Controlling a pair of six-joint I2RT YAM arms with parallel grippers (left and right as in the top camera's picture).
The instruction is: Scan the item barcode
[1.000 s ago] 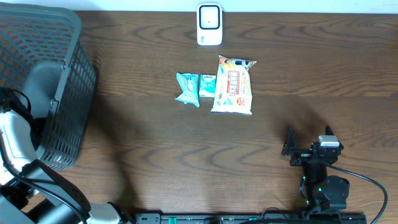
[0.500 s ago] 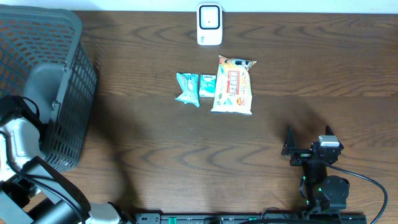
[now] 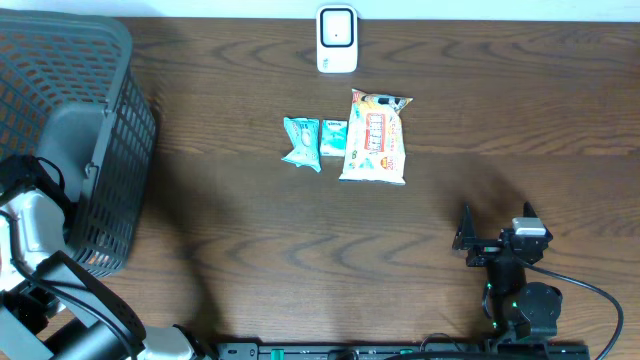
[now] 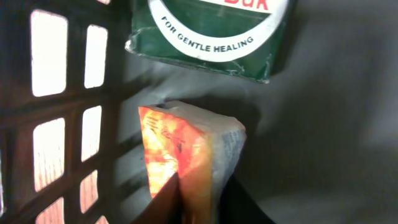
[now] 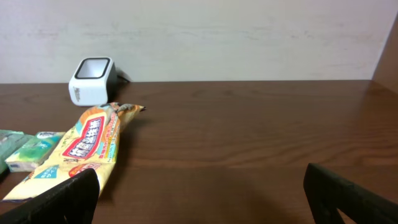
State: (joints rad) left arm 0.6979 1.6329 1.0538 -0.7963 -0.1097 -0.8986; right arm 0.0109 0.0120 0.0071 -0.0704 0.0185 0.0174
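Inside the dark mesh basket (image 3: 100,60), my left gripper (image 4: 199,190) is shut on the lower end of an orange and white snack packet (image 4: 189,149); its dark fingers (image 4: 165,202) pinch the packet from both sides. Overhead, both arms show, and the left gripper is hidden by the basket. The white barcode scanner (image 3: 337,40) stands at the table's far edge and also shows as the scanner (image 5: 91,81) in the right wrist view. My right gripper (image 3: 497,232) rests near the front right, open and empty, with its jaws wide apart (image 5: 202,186).
A green box (image 4: 211,31) lies in the basket just beyond the packet. On the table below the scanner lie a yellow snack bag (image 3: 376,137) and two teal packets (image 3: 301,142) (image 3: 333,136). The basket's wall (image 4: 68,112) is close on the left.
The left arm has shifted slightly at the basket's side since a second ago. The right arm and the table items have not moved.
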